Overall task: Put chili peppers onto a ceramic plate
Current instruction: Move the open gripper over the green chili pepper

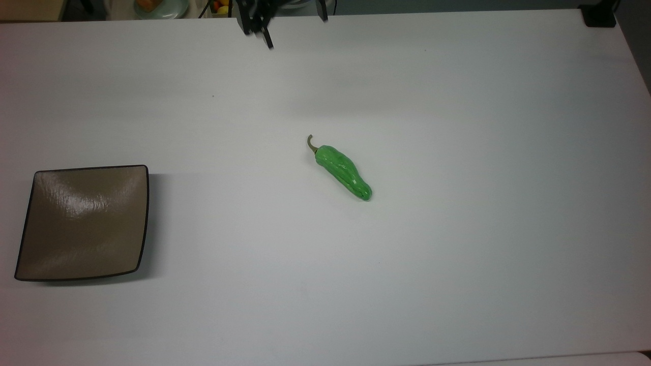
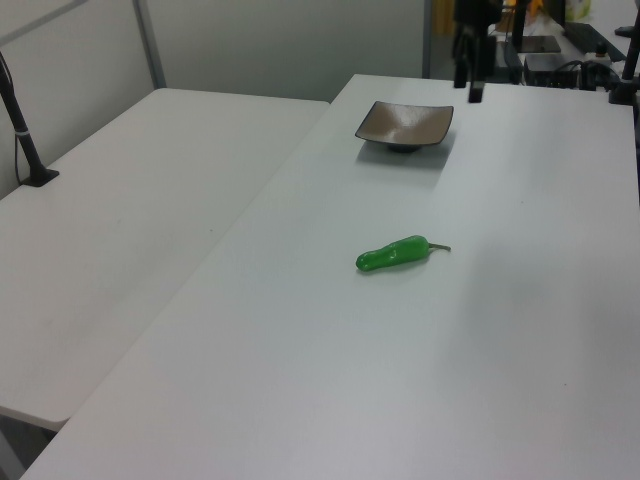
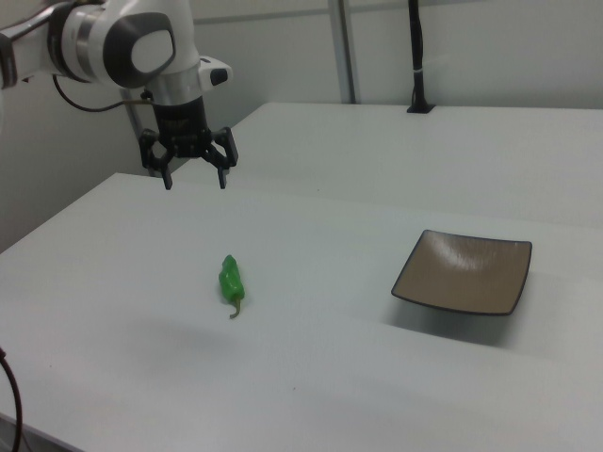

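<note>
The gripper (image 3: 195,177) hung in the upper left of the right view with its two dark fingers (image 3: 222,175) spread wide apart and holding nothing, pointing straight down, well above the white table (image 3: 311,377). In the top view it sat at the top edge of the frame, left of centre (image 1: 285,25).

From those fingers the chili pepper (image 3: 230,280) lay lower and slightly to the right in the right view, well apart from them and flat on the table. In the top view the pepper (image 1: 343,172) rested near the middle of the frame, its long axis running on a diagonal from the curved stem at the upper left to the blunt tip at the lower right. The fingers looked set roughly across the right view, so little if any wrist turn would probably be needed to close across the pepper's narrow width.

The ceramic plate (image 1: 81,223) stood bare at the top view's left edge, well apart from the pepper. The task had barely begun: reach, descent and grasp all remained.
</note>
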You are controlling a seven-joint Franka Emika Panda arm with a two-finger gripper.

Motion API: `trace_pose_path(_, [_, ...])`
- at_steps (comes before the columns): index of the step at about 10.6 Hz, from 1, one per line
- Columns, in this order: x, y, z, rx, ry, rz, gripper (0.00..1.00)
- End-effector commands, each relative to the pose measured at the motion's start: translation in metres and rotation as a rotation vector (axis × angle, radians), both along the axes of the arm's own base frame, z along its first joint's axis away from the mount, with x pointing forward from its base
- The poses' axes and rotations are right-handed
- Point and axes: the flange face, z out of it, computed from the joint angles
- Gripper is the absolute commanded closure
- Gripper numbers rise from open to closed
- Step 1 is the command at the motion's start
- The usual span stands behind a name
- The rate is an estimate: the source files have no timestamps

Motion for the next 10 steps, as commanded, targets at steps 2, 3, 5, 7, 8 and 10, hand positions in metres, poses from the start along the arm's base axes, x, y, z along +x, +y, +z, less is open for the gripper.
trace_pose_path(2, [0.032,0.018,-0.042,0.011,-0.05,0.014,0.0])
trace_pose_path(3, [0.035,0.018,-0.049,0.008,-0.045,0.013,0.0])
trace_pose_path(5, [0.044,0.021,-0.07,-0.006,-0.027,0.016,0.0])
trace_pose_path(7, [0.054,0.024,-0.094,-0.013,-0.017,0.016,0.0])
trace_pose_path(8, [0.059,0.026,-0.107,-0.015,-0.012,0.017,0.0])
trace_pose_path(10, [0.064,0.037,-0.128,-0.016,-0.006,0.029,0.0])
